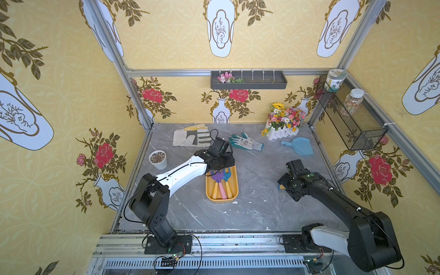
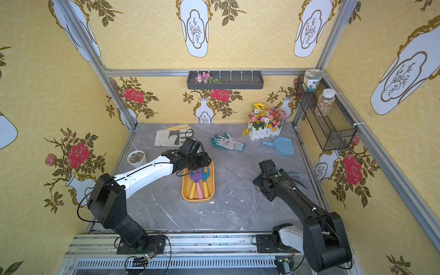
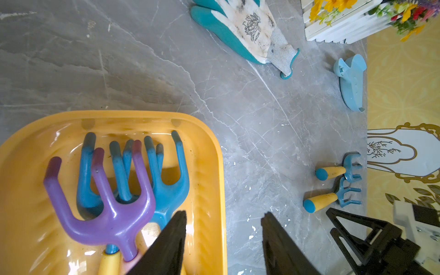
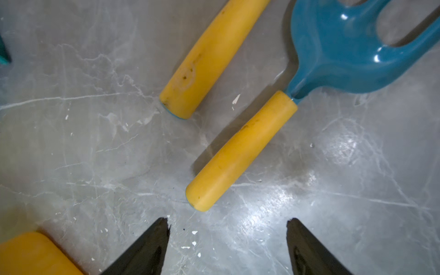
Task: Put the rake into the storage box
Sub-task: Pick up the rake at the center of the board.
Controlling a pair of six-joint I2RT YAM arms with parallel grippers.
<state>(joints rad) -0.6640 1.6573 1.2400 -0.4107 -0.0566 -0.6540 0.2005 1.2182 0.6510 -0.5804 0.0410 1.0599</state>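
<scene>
Right hand (image 4: 227, 222): spread wide, empty, low over the table (image 4: 95, 154).
Rake (image 4: 240, 152): flat on the table just ahead (twin rake (image 4: 209, 59) alongside), open table between it and the storage box (image 3: 219, 166).
Left hand (image 3: 223, 214): spread, empty, straddling the box's rim.

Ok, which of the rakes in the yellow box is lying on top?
The purple rake; it lies over the two blue rakes in the storage box and alone has a pink handle.

Grey marbled tabletop (image 1: 257, 209).
Storage box (image 1: 222, 200), work glove (image 1: 191, 138), teal glove (image 1: 246, 142), pot (image 1: 158, 159), planter (image 1: 281, 133), dustpan (image 1: 300, 145) and two rakes (image 3: 329, 172) are laid there.
</scene>
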